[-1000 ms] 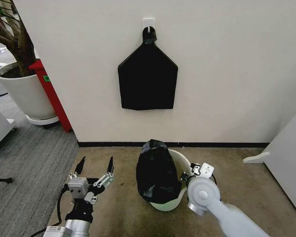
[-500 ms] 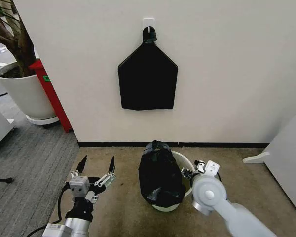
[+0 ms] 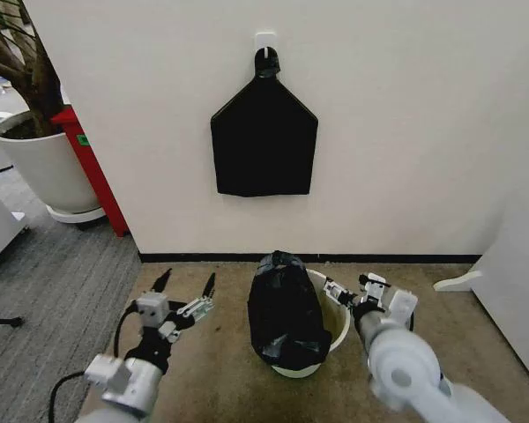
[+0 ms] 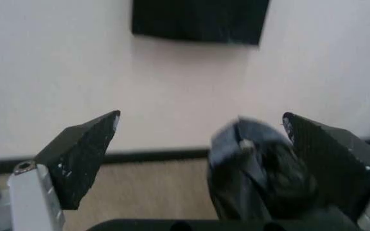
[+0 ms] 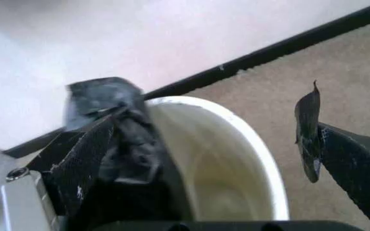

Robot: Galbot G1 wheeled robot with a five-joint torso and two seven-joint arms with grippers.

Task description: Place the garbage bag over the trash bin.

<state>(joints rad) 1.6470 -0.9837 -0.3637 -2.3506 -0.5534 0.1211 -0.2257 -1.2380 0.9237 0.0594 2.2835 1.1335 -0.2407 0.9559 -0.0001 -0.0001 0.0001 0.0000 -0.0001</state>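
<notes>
Trash bin (image 3: 335, 310) on floor between both claws, garbage bag (image 3: 286, 308) draped over its left side, standing tall. Right claw (image 3: 353, 295) spread open, empty, at the bare rim, nearer. Left claw (image 3: 187, 295) open, bag to its right.

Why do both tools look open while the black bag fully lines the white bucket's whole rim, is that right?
Not quite. The garbage bag drapes over only one side of the trash bin; the right wrist view shows bare rim. Left tool and right tool are open.
</notes>
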